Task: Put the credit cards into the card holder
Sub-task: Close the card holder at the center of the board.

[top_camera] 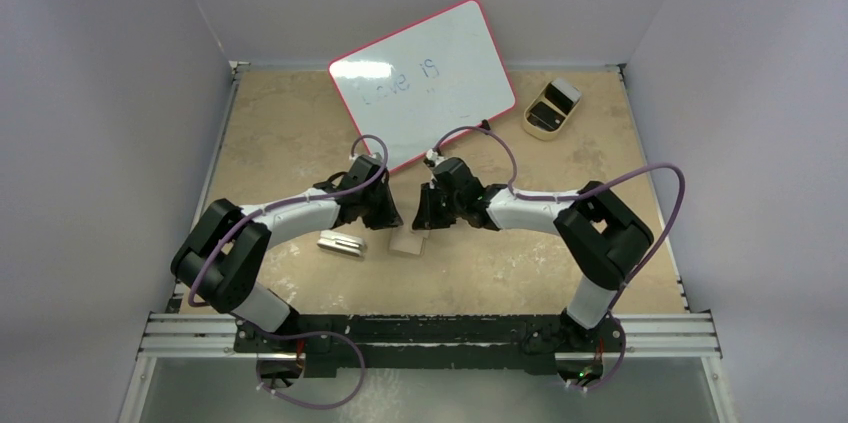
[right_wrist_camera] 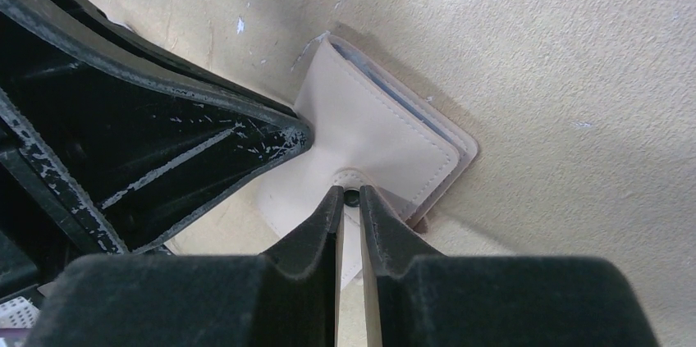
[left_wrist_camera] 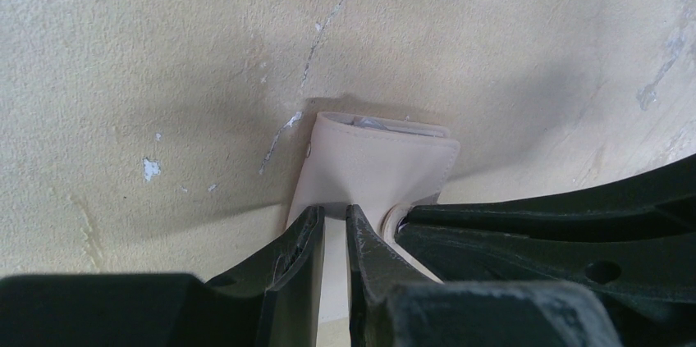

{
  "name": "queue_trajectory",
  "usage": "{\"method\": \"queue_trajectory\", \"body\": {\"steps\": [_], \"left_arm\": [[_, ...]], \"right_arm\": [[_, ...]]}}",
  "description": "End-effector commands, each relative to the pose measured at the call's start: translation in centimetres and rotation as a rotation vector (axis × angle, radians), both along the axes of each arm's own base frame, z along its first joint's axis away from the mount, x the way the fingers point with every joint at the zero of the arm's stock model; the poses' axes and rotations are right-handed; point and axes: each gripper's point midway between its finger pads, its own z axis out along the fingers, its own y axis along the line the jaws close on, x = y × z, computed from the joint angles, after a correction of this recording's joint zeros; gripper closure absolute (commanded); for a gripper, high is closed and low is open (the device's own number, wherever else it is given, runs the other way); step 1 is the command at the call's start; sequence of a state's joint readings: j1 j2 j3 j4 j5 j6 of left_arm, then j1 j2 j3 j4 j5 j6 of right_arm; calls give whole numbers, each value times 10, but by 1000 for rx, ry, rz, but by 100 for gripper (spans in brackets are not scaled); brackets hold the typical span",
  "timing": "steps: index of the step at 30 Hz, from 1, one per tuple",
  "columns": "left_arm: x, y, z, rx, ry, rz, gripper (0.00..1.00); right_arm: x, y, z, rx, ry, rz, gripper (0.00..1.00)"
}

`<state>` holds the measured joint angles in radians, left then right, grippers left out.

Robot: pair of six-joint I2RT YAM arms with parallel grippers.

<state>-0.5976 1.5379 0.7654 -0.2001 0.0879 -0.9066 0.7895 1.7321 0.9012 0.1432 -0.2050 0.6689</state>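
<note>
Just below the middle of the top view, flat on the tan table (top_camera: 300, 133): the card holder (top_camera: 407, 243), with both arms reaching in over it. From the left wrist view, left gripper (left_wrist_camera: 334, 214) nearly shut over the middle of the beige leather. Peeking out of the holder's far edge there, a thin grey credit card (left_wrist_camera: 373, 123). From the right wrist view, right gripper (right_wrist_camera: 349, 195) squeezed shut on the little snap tab. Holder probably light and soft, bendy like a tiny book, so likely to flop open if pulled by one flap. Best held at the stitched edges or the tab, not the smooth middle. Card likely thin, stiff and slippery; easy to slide out if tipped. Just left of the holder, a silver-white block (top_camera: 342, 243).
</note>
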Motion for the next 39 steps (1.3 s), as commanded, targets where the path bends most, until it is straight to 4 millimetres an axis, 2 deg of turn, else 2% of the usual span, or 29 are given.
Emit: {"method": "queue_trajectory", "body": {"steps": [1,7,8,11,16,21,30,39], "left_arm": [[8,-1,1,0,-19,26,85],[8,-5,7,-26,-19,25,85],[10,-6,15,-35,-32,22,83],[10,2,36,-13,-70,24,76],[-7,15,50,-1,-88,25,72],[-22,13,38,4,-64,5,71],[-34,13,10,26,-11,-6,69],[-37,14,-1,45,-6,7,70]], "right_arm": [[-7,8,10,-17,-10,49,86],[-11,7,5,-42,-9,84,86],[-5,13,14,-29,-26,85,86],[-7,11,11,-38,-19,87,86],[-9,9,9,-41,-13,89,86],[-9,10,9,-40,-12,94,86],[-5,13,12,-33,-31,94,86],[-8,13,9,-39,-21,108,86]]}}
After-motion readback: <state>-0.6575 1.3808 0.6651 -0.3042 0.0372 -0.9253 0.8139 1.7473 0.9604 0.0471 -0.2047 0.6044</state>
